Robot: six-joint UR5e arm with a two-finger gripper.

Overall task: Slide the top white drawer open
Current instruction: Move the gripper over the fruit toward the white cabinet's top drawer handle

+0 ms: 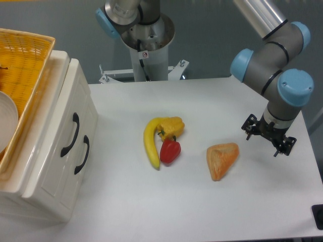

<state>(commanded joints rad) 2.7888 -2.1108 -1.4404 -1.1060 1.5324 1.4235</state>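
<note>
The top white drawer (59, 118) is the upper panelled front of a glossy cream cabinet at the left edge, carrying a curved black handle (70, 134). Its front sits about level with the second drawer front (75, 174), which has its own black handle (83, 155). My gripper (267, 137) hangs far to the right, over the table's right side, pointing down and well away from the cabinet. Its fingers are seen from above, sticking out on either side below the wrist, spread wide open. Nothing is visibly held.
A yellow wicker basket (28, 60) with a white dish (6, 121) rests on top of the cabinet. On the white table (126, 212) lie a banana (150, 143), a yellow pepper (171, 126), a red pepper (170, 150) and an orange bread wedge (222, 159). The arm's base (146, 50) stands at the back.
</note>
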